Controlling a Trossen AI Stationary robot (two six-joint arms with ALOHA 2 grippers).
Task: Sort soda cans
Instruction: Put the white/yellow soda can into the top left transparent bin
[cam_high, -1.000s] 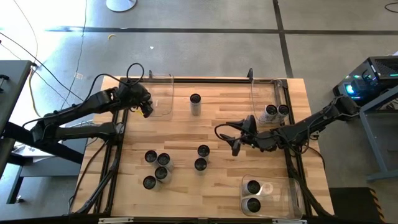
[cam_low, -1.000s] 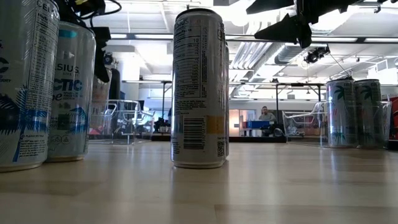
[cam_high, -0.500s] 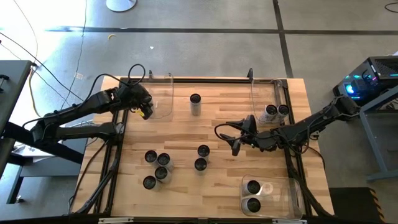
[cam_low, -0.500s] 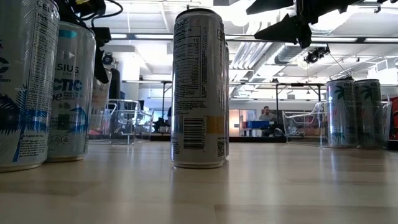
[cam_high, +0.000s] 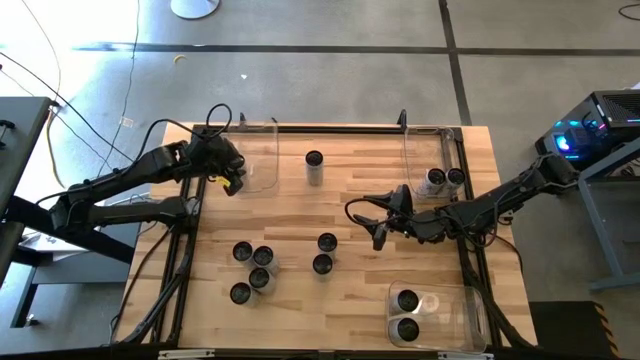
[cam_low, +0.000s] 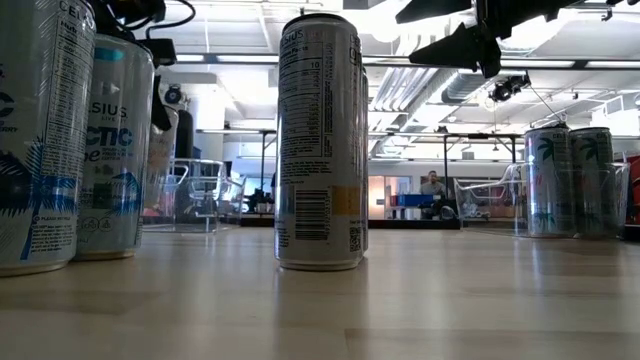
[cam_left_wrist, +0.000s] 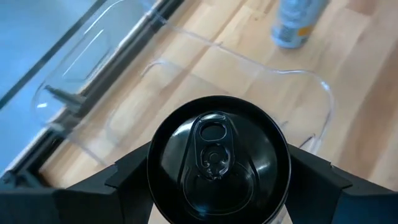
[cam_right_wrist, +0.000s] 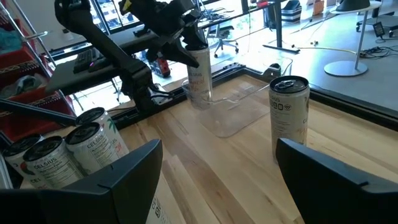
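Note:
My left gripper is shut on a soda can with a dark round top, at the left end of a clear bin at the table's far left. The right wrist view shows that can reaching down from the fingers over the bin. My right gripper hovers open and empty over the table's middle right. One can stands alone on its base at the far middle. Two cans stand at the centre, and several stand near left. My left gripper pinches the can between its two fingers, one on each side just below the rim. The fingers slant down at it from the table's left side. The can hangs nearly upright below them; whether its base touches the bin's floor I cannot tell.
A clear bin at the far right holds two cans. Another clear bin at the near right holds two cans. Black rails run along the table's left and right edges. Bare wood lies between the far can and my right gripper.
My left gripper has rolled a little about its own line with the can, staying in place over the bin's left end.

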